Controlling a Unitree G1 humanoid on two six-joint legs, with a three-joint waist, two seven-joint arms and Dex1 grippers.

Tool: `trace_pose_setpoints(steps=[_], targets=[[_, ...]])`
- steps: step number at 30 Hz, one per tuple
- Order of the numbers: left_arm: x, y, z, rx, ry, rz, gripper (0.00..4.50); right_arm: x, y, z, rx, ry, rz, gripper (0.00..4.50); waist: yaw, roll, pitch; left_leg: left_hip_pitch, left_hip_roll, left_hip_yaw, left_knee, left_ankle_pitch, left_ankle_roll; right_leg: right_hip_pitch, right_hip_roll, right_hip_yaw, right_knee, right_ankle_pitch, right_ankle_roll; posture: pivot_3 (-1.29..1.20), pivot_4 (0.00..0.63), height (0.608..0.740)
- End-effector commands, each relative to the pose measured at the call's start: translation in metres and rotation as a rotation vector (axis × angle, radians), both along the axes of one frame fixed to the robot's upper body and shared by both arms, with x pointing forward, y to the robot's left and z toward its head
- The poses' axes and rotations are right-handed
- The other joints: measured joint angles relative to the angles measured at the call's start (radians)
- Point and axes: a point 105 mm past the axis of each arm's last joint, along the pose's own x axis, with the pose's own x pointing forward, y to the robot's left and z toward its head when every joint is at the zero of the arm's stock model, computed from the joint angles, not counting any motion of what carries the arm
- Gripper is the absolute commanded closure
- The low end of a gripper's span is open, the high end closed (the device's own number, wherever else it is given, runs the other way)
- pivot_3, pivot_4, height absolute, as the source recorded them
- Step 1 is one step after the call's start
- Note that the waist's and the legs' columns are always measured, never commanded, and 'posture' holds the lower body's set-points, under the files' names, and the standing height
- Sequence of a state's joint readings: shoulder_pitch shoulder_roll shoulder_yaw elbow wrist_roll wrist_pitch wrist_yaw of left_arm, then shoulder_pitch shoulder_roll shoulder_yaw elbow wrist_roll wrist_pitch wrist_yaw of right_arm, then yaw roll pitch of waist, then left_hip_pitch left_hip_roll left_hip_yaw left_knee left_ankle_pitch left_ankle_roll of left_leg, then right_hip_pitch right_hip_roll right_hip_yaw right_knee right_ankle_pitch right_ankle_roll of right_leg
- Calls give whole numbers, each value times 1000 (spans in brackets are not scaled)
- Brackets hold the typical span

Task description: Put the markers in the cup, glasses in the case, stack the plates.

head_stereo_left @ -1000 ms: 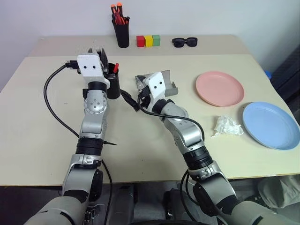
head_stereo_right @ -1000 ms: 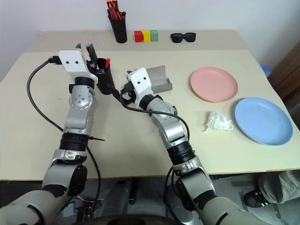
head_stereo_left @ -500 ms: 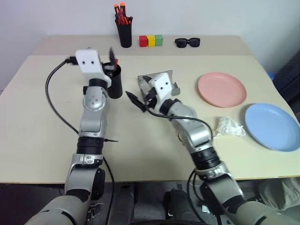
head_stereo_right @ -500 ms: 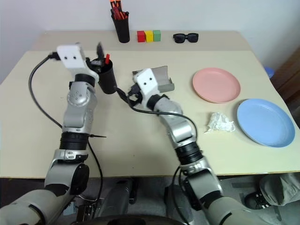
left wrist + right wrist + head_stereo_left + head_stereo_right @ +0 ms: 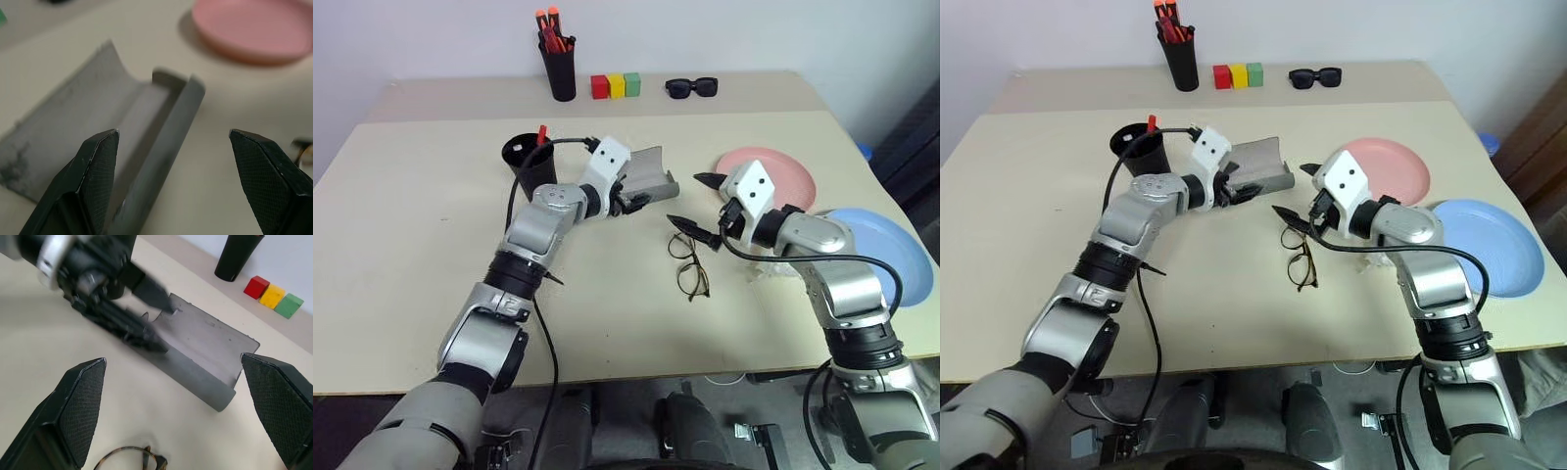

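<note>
The grey case [image 5: 651, 174] lies open at mid-table. My left gripper [image 5: 631, 196] is open at the case's left end, and the case's [image 5: 146, 112] front wall runs between its fingers [image 5: 98, 166]. The wire-frame glasses [image 5: 689, 264] lie flat on the table in front of the case. Just above and beyond them my right gripper [image 5: 683, 198] hangs open and holds nothing. Left of the case stands the black cup [image 5: 525, 163] with a red marker [image 5: 542, 130] sticking out of it. At the right are the pink plate [image 5: 783, 166], partly behind my right hand, and the blue plate [image 5: 891, 250].
A black pen holder [image 5: 558, 70] with orange-capped markers, three coloured blocks [image 5: 612, 86] and black sunglasses [image 5: 690, 88] line the far edge. A crumpled white tissue [image 5: 766, 271] lies under my right forearm. Bare tabletop stretches to the left and along the front.
My left gripper swung right and down from the cup to the case's left end. My right gripper moved right, away from the case, uncovering the glasses. The camera shifted too.
</note>
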State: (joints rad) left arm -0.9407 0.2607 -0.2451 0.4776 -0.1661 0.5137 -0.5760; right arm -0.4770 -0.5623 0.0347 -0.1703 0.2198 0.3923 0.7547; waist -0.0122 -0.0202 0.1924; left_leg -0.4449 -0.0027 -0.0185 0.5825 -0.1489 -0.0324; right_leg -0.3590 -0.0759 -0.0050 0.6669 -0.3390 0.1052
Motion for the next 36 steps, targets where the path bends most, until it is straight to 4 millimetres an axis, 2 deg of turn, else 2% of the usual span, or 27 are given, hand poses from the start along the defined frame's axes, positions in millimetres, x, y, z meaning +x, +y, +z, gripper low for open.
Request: trace_pose_setpoints(steps=[1,3,11,14,18,20,25,29,31,33,36], targets=[[15,-3,5,50,-10,-10,812,-12,-9,7,-4,-33,-19,0,10,-1,0,-1,0,0,1,0,0,0,0,0,0,0,0,0,150,740],[21,-3,-1,68,18,-11,812,-16,-11,5,-3,-26,-31,0,19,-1,0,-2,-1,0,4,-1,2,1,0,-1,0,0,0,0,150,740],[19,-6,-16,91,120,-87,812,-28,-15,-1,-3,3,-51,0,21,-1,0,-4,-1,0,9,-3,5,0,-2,-1,0,0,1,0,150,740],[16,-10,-16,73,130,-132,1657,-29,-18,-3,-9,12,-60,0,21,-1,0,-4,0,0,9,-3,5,0,-2,-1,0,0,1,0,150,740],[15,-10,-14,57,115,-141,3710,-28,-23,-7,-17,23,-71,0,22,-1,0,-5,0,0,9,-3,5,0,-2,-1,0,0,1,0,150,740],[15,-11,-13,55,93,-154,4445,-28,-23,-8,-19,26,-70,0,22,-1,0,-5,0,0,9,-3,5,0,-2,-1,0,0,1,0,150,740],[10,-11,-3,80,-27,-226,4445,-28,-23,-9,-21,39,-64,0,22,-1,0,-5,0,-1,10,-3,5,0,-2,-1,0,0,2,0,150,740],[-6,-9,5,70,-91,-348,4445,-27,-24,-12,-31,58,-62,0,22,-1,0,-5,0,-1,10,-3,5,0,-2,-1,0,0,1,0,150,740],[-21,-5,5,84,-113,-441,4445,-27,-25,-15,-41,71,-60,0,19,0,0,-5,0,-1,10,-3,5,0,-2,-1,0,0,1,0,150,740],[-40,6,1,118,-85,-519,4445,-27,-27,-17,-54,83,-64,0,15,0,0,-5,0,-1,9,-3,5,0,-2,-1,0,0,1,0,150,740],[-65,36,-9,181,8,-546,4445,-26,-32,-21,-59,119,-83,0,-1,0,1,-5,2,-2,9,-3,5,1,-2,0,1,0,1,0,150,740]])
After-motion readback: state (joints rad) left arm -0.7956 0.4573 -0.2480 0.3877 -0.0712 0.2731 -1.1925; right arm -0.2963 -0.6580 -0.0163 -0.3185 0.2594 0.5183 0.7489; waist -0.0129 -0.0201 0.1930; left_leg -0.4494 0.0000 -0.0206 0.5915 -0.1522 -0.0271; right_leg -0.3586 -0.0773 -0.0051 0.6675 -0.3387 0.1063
